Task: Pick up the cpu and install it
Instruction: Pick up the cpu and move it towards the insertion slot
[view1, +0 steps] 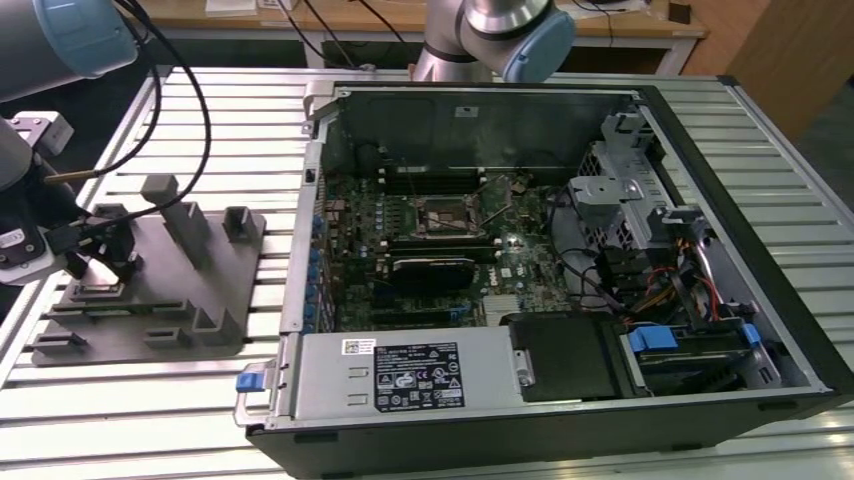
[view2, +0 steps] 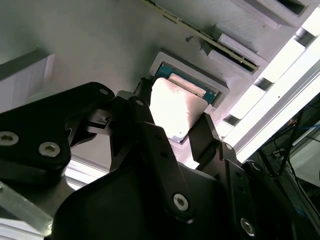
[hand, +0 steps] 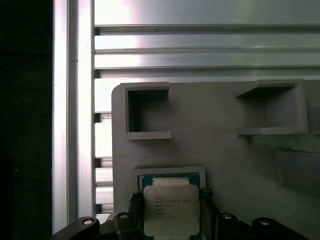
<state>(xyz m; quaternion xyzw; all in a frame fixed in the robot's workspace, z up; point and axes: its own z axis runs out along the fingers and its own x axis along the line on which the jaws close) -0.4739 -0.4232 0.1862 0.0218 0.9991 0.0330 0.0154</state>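
Observation:
The cpu (hand: 171, 210) is a silvery square chip with a thin green rim, lying at the square recess of the grey fixture tray (hand: 215, 130). In both wrist views my gripper (hand: 171, 197) straddles it, with one black finger against each of two opposite edges. In the second wrist view the cpu (view2: 175, 107) shines bright between the fingers (view2: 205, 132) of the gripper (view2: 174, 107). I cannot tell whether the chip rests in the recess or sits just above it. In the exterior view my gripper (view1: 100, 262) hangs over the tray (view1: 227, 290) at that view's left.
An open computer case (view1: 747, 250) lies at the exterior view's right, with the motherboard and its socket (view1: 441, 213) near the middle. Upright grey blocks (view1: 180, 225) stand on the tray. A black cable (view1: 200, 110) hangs along the arm. Everything sits on a slatted aluminium table (view1: 160, 410).

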